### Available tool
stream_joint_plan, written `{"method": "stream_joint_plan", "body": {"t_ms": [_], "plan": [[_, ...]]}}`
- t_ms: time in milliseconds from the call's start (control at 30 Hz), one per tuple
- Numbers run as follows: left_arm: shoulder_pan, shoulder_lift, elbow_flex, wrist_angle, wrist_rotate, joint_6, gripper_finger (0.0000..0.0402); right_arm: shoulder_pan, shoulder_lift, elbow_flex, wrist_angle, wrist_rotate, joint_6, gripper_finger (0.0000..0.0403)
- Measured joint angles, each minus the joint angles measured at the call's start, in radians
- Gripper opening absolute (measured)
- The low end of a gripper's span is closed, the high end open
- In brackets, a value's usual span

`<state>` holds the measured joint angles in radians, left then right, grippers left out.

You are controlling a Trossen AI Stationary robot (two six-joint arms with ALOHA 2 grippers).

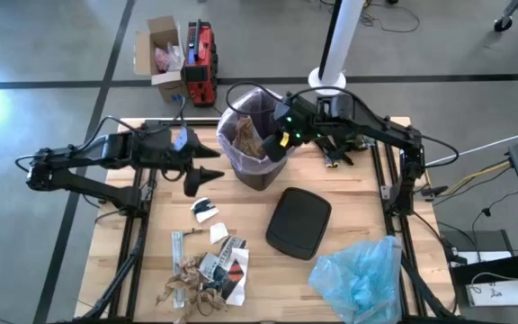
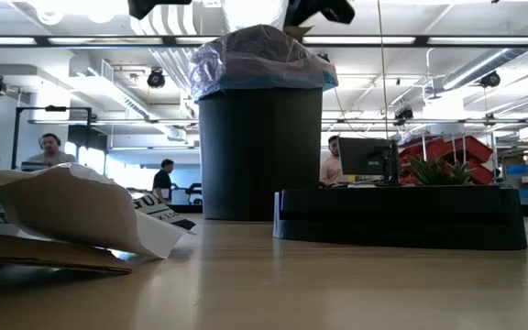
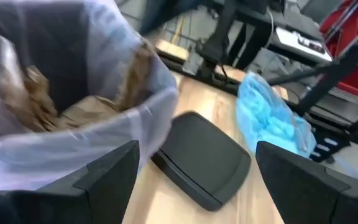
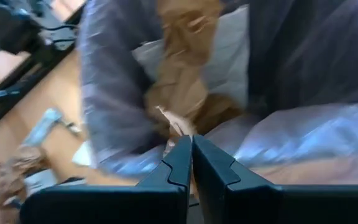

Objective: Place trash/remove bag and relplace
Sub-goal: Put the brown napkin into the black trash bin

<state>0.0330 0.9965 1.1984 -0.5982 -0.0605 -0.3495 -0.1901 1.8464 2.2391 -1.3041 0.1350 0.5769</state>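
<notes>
Right gripper [image 1: 275, 149]: hovers at the bin's rim on the side nearest the lid, fingers pressed together; in its own wrist view a thin sliver of brown paper seems caught at the tips, though blur makes that uncertain.
Left gripper [image 1: 207, 176]: waits just beside the bin on the left, jaws spread wide, holding nothing.
Trash bin [image 1: 255, 171]: black, upright near the table's far edge, lined with the pale lavender bag [image 3: 138, 112], whose edge is folded over the rim.
Trash in bin [image 1: 245, 139]: crumpled brown paper already sits inside the liner.
Trash on table [image 1: 207, 274]: a loose heap of brown paper, white scraps and printed wrappers lies near the front left, well apart from the bin.
Lid [image 1: 298, 222]: black, flat on the table between the bin and the blue bag.
Replacement bag [image 1: 360, 277]: crinkly light blue plastic, bunched at the front right corner.
Handling: the paper is light, springy and easy to pinch at any raised fold; the liner is thin, slippery film that probably tears if yanked, so best taken at the folded rim or the ties.
</notes>
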Motion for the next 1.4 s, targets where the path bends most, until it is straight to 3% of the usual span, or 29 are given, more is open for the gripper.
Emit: {"method": "stream_joint_plan", "body": {"t_ms": [367, 567, 767, 900, 1100, 1300, 1400], "plan": [[-0.106, 0.005, -0.021, 0.008, -0.001, -0.035, 0.0308, -0.015, 0.001, 0.015, 0.014, -0.272, -0.093, 0.0002], [-0.119, 0.006, -0.043, 0.041, -0.003, -0.061, 0.0308, -0.007, 0.002, 0.015, -0.019, -0.246, -0.125, 0.0002], [-0.120, 0.007, -0.048, 0.047, -0.006, -0.082, 0.0308, -0.041, 0.020, 0.014, -0.099, 0.033, -0.125, 0.0002], [-0.122, 0.007, -0.048, 0.048, -0.007, -0.087, 0.0308, -0.066, 0.018, 0.014, -0.059, 0.105, -0.150, 0.0002], [-0.127, 0.009, -0.048, 0.050, -0.009, -0.108, 0.0308, -0.111, 0.018, 0.014, -0.022, 0.107, -0.196, 0.0002], [-0.156, 0.008, -0.048, 0.053, -0.009, -0.118, 0.0308, -0.112, 0.014, 0.013, -0.023, -0.087, -0.210, 0.0002], [-0.166, 0.012, -0.048, 0.064, -0.009, -0.120, 0.0308, -0.118, 0.021, 0.009, -0.026, -0.130, -0.222, 0.0002]]}}
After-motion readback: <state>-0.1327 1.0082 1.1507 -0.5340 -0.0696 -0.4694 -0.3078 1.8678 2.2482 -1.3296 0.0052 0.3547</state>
